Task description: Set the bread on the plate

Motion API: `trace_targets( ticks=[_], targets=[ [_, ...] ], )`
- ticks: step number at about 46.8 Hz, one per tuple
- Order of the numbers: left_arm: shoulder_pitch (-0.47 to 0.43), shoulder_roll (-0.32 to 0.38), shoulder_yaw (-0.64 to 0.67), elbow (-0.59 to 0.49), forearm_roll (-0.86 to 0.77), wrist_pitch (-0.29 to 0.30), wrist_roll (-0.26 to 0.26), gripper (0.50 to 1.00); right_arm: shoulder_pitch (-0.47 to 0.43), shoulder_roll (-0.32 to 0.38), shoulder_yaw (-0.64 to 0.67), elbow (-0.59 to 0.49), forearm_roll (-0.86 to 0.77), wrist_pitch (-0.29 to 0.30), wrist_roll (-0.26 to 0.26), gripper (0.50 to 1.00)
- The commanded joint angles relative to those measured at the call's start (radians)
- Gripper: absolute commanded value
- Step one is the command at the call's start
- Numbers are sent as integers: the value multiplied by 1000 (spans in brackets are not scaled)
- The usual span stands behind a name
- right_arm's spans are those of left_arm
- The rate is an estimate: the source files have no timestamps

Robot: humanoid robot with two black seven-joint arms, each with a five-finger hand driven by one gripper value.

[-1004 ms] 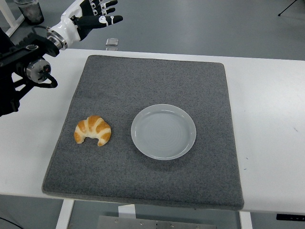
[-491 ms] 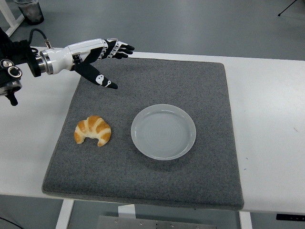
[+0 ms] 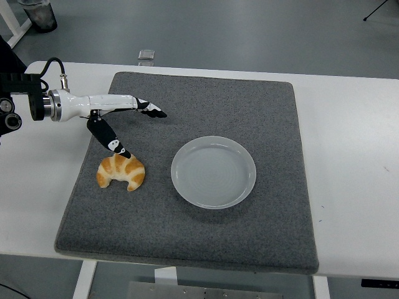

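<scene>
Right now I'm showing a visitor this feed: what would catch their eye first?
The golden croissant on the left of the grey mat, with the left robot hand open just above it, thumb nearly at the crust. Beside it to the right sits an empty white plate.

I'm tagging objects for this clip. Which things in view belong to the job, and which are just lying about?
Job:
croissant
plate
left hand, open above the croissant

Lying about:
grey mat under both
white table
small clear item at the table's far edge
dark container, top left
</scene>
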Motion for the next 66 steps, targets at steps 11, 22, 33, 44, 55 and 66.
trace_targets(
  ticks=[11, 22, 33, 44, 55, 66],
  targets=[
    [-1, 42, 15, -22, 30, -66, -10, 996, 0, 0, 0, 0, -1, 0, 0, 952],
    [-3, 67, 17, -37, 58, -113, -13, 996, 0, 0, 0, 0, -1, 0, 0, 952],
    [-3, 70, 15, -31, 153, -112, -19, 996, 0, 0, 0, 0, -1, 0, 0, 952],
    [3, 48, 14, -13, 158, -104, -18, 999, 0, 0, 0, 0, -1, 0, 0, 952],
    [2, 33, 15, 3, 159, -106, -18, 999, 0, 0, 0, 0, -1, 0, 0, 952],
    [3, 27, 17, 12, 161, -112, -18, 999, 0, 0, 0, 0, 1, 0, 0, 952]
  ],
)
